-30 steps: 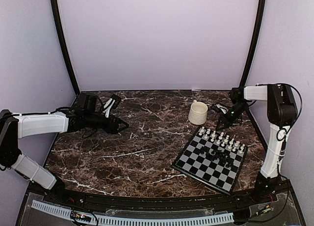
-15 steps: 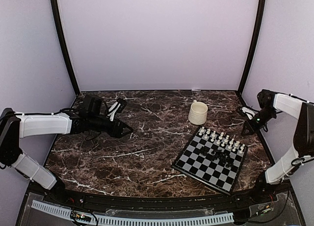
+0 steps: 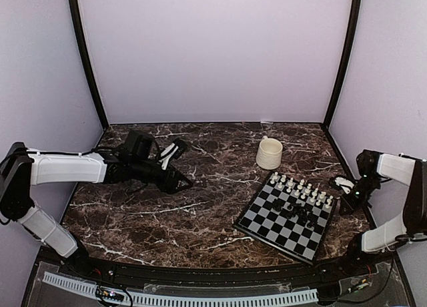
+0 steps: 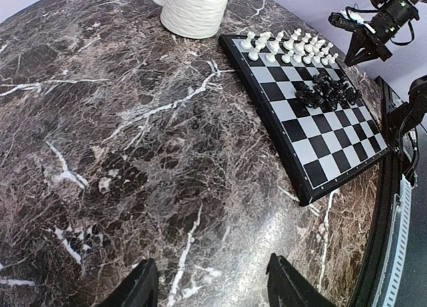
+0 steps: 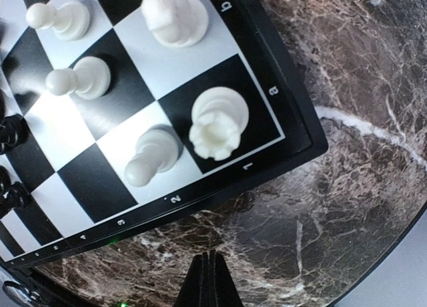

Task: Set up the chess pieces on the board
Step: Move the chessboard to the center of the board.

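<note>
From above, the board (image 3: 287,215) lies lower right, with white pieces (image 3: 300,189) ranked along its far edge and black pieces (image 3: 298,213) heaped mid-board, likely awaiting sorting. In the left wrist view, the left gripper (image 4: 212,283) is at the bottom, fingers (image 4: 141,290) apart and empty, facing the board at upper right. In the right wrist view, the right gripper (image 5: 208,281) sits bottom centre, fingers together and empty, just outside the corner rook (image 5: 215,123).

Saw a cream ribbed mug (image 3: 269,153) upright on the dark marble tabletop (image 3: 200,207), toward the far right corner, handle facing the far edge. Noted plain lavender walls (image 3: 213,53) beyond the far edge, a black pole (image 3: 87,60) at each far corner, and a white ribbed strip (image 3: 180,299) along the near edge.
</note>
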Motion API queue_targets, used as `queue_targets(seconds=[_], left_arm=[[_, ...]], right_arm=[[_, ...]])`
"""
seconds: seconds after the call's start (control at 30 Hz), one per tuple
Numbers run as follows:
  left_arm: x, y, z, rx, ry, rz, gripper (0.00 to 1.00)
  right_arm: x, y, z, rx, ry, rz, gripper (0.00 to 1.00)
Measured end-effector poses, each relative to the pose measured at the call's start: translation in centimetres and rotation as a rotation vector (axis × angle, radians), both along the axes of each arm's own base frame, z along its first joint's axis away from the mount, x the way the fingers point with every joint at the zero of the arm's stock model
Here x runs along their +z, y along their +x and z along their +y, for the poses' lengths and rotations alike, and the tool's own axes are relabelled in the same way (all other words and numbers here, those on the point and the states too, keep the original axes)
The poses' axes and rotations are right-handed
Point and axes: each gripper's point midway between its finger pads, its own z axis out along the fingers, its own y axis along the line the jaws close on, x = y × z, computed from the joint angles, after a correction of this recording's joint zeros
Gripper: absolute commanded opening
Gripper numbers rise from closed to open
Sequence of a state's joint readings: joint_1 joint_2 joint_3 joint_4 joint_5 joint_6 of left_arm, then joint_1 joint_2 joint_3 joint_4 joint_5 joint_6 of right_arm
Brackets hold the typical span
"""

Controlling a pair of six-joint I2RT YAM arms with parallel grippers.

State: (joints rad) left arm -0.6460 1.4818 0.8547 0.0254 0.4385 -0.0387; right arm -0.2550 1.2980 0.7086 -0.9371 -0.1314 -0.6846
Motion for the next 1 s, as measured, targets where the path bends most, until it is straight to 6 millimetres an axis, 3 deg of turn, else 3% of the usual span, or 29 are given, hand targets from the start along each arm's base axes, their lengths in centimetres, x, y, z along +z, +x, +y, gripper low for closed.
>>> queue_targets(seconds=[0.13,0.43,0.77,1.0], left_arm=[[-0.3,-0.8,-1.5,-0.029,0.005,0.008,0.59],[-3.0,-2.0,-3.9,-0.063,0.018,0.092,0.59],[-2.8,-1.2,-5.1,-0.049,-0.028,0.085,0.59],[-3.0,-0.8,-5.5,-0.028,-0.049,0.099,0.59]], right_arm=[[-0.7,0.5,-0.4,0.014,-0.023,-0.03,0.0],[-1.8,1.8,-0.1,0.071,-0.011,-0.112,0.0],[-1.3,2.9,1.0,0.123,0.039,-0.213,0.0],[-2.1,3.8,2.5,0.175,0.061,-0.211,0.0]])
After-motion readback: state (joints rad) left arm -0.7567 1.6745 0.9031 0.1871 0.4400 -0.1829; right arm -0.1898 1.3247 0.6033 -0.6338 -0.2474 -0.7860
